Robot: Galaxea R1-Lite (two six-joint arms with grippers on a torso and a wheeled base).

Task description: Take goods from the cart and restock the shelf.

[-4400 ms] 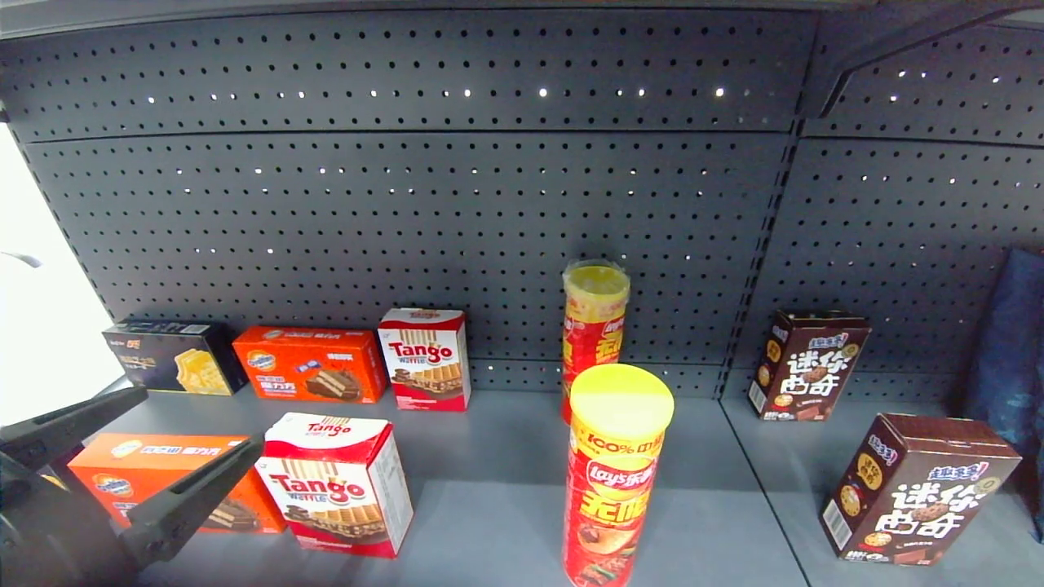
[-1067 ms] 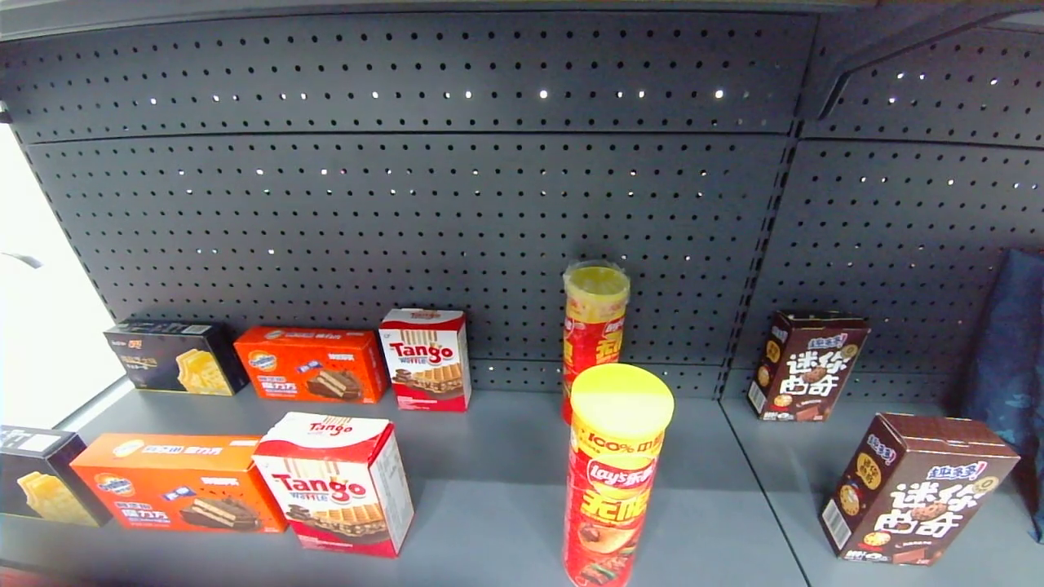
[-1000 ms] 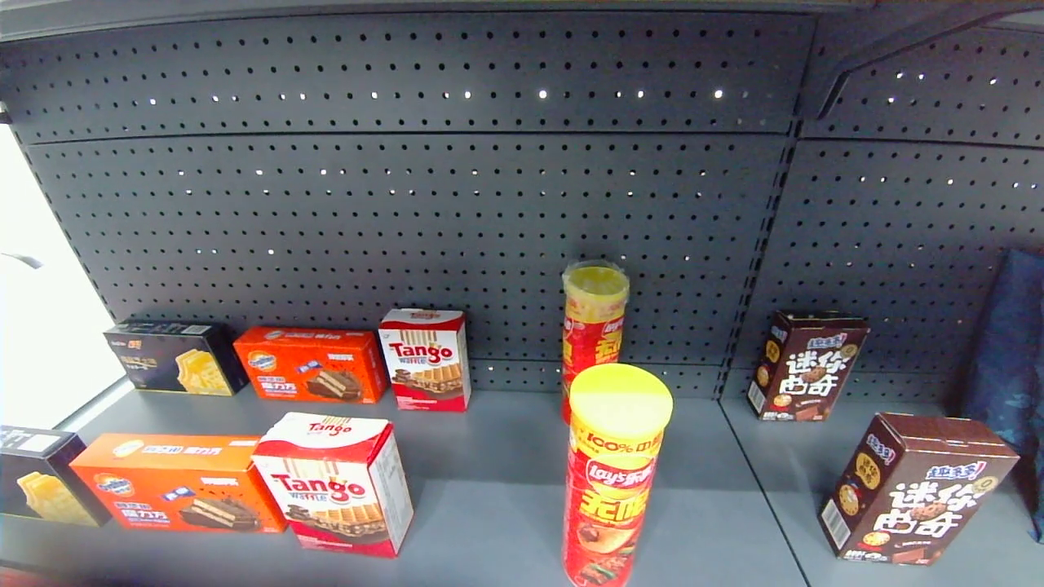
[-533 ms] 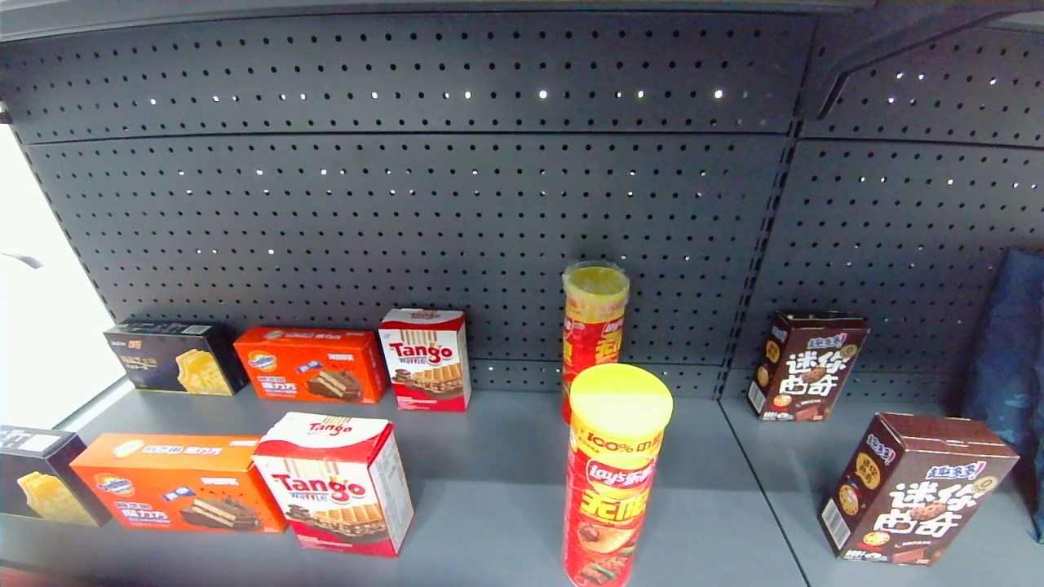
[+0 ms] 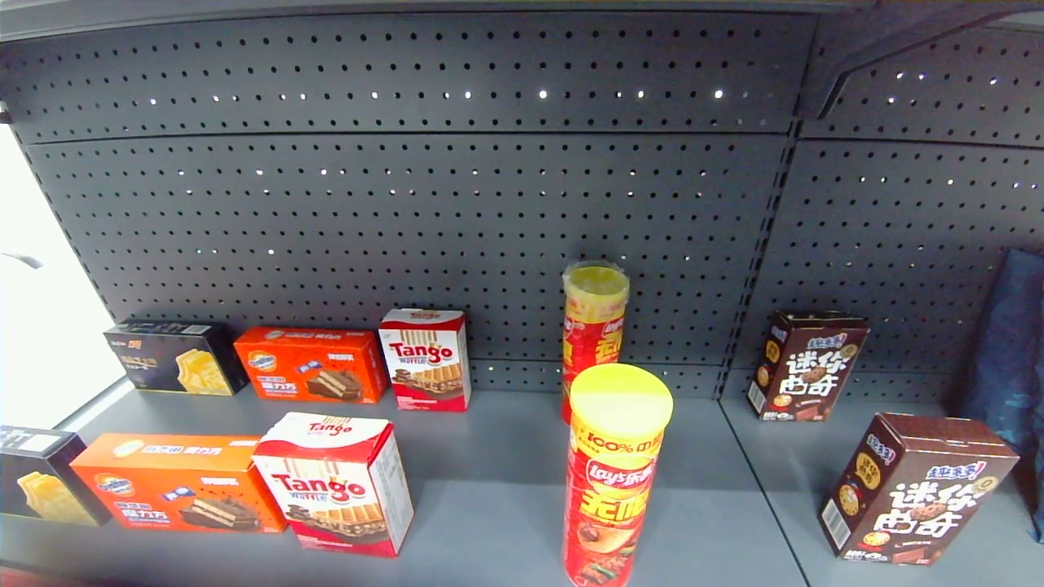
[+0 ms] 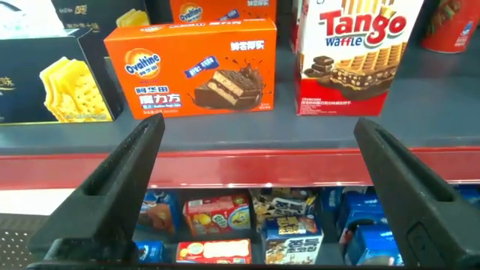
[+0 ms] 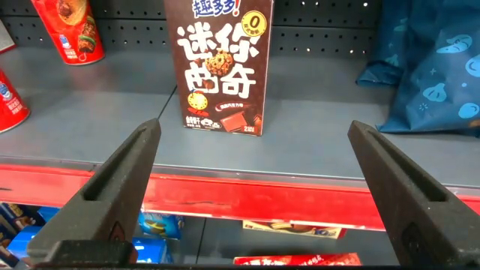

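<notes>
Bare shelf [image 5: 489, 481] between front wafer box [image 5: 334, 483] and front chip can [image 5: 617, 477]; another gap, can to front cookie box [image 5: 917, 489].

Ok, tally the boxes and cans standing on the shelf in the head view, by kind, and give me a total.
Black cracker boxes: 2
Orange boxes: 2
Red-and-white wafer boxes: 2
Chip cans: 2
Brown cookie boxes: 2
Total: 10
</notes>
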